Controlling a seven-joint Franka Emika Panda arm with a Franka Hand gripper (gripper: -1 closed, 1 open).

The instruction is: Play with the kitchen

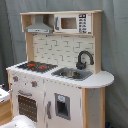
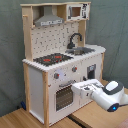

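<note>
Grey curtain behind, the kitchen (image 2: 60, 65) stands on a wood floor w/ the gripper (image 2: 76, 88) right by the oven door (image 2: 63, 96); jaws are open, and a hard push could tip it.

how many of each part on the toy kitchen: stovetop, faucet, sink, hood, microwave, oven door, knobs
stovetop: 1
faucet: 1
sink: 1
hood: 1
microwave: 1
oven door: 1
knobs: 2
total: 8
</note>
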